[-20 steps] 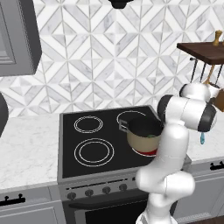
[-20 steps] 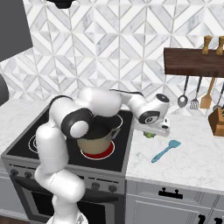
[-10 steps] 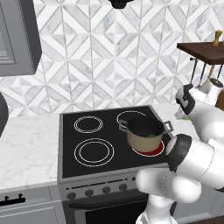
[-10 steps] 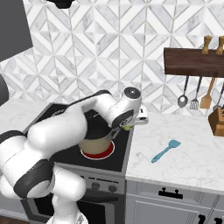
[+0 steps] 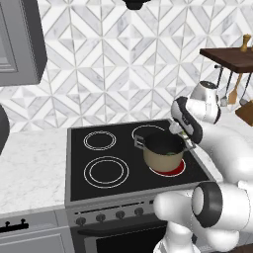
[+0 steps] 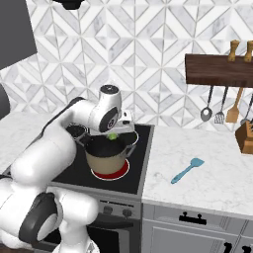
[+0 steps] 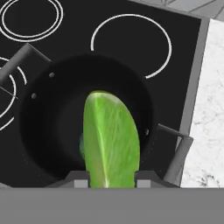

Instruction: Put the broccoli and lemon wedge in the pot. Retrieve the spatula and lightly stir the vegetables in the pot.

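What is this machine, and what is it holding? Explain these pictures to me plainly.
It is a white robot arm in a rendered kitchen. Two pictures come from cameras behind it, to its left and right; the third looks along its hand. Its pincer is shut on the lemon wedge, a pale green piece, held over the pot. The pot stands on a glowing red burner of the black stove. A dark green bit at the pot's bottom may be the broccoli. The spatula, teal, lies on the marble counter, right of the stove.

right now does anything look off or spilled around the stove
Nothing spilled. The one oddity: the burner under the pot glows red. The gripper holds the lemon wedge above the pot's mouth; the spatula lies on the counter.
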Controlling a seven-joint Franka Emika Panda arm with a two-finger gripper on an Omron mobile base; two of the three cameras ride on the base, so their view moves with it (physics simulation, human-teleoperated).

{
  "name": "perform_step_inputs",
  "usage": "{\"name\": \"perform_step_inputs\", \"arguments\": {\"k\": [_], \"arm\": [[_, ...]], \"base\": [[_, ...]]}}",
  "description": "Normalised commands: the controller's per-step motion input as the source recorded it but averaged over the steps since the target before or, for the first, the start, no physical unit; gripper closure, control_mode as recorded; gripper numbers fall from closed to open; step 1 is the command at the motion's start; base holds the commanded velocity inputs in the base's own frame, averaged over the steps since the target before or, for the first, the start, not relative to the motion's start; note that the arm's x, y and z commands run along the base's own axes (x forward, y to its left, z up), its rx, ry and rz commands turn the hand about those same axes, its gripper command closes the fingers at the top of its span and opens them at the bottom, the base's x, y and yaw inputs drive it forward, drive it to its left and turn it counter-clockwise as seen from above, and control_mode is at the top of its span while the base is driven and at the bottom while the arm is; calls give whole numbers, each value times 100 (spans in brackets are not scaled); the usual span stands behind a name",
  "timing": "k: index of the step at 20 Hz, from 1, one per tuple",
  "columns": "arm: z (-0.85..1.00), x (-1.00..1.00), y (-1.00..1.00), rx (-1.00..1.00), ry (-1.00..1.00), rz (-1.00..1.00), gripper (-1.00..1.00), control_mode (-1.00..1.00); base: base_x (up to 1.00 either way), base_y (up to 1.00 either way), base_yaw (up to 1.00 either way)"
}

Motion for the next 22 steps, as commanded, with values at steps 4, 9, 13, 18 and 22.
{"name": "perform_step_inputs", "arguments": {"k": [4, 9, 13, 18, 22], "arm": [[-100, 37, 45, 0, 20, 2, 100, -100], [-38, 16, 5, 0, 1, 0, 100, -100], [-1, 0, 0, 0, 0, 0, -100, -100], [14, 0, 10, 0, 0, -1, -100, -100], [73, -31, -4, 0, -7, -6, -100, -100]], "base": [[0, 0, 0], [0, 0, 0], [0, 0, 0], [0, 0, 0], [0, 0, 0]]}}
